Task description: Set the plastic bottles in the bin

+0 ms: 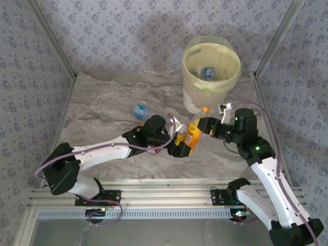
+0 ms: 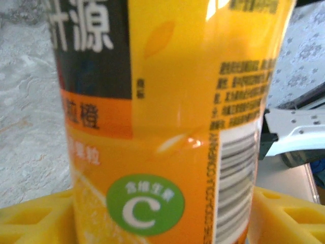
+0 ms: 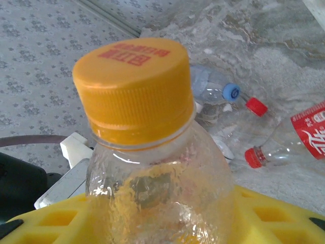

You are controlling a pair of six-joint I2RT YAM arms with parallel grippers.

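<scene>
Marbled tabletop (image 1: 102, 97), front centre: orange-label bottle (image 2: 162, 127) shared, left gripper (image 2: 162, 218) opening on its lower body, right gripper (image 3: 162, 218) clamped below cap. Likely handover. Next you free left, lift right over bin (image 1: 237, 61) rim. Blue-label bottle (image 1: 140, 110) and red-label bottle (image 3: 307, 129) wait; bin wall close.

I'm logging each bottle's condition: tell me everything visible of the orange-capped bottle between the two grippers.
The orange-capped bottle is clear dimpled plastic, uncrushed, with a ribbed orange cap printed in red and an orange-yellow label carrying a barcode and a green C badge. It is tilted, cap toward the bin, with the left gripper opening around its labelled body and the right gripper around its shoulder.
</scene>
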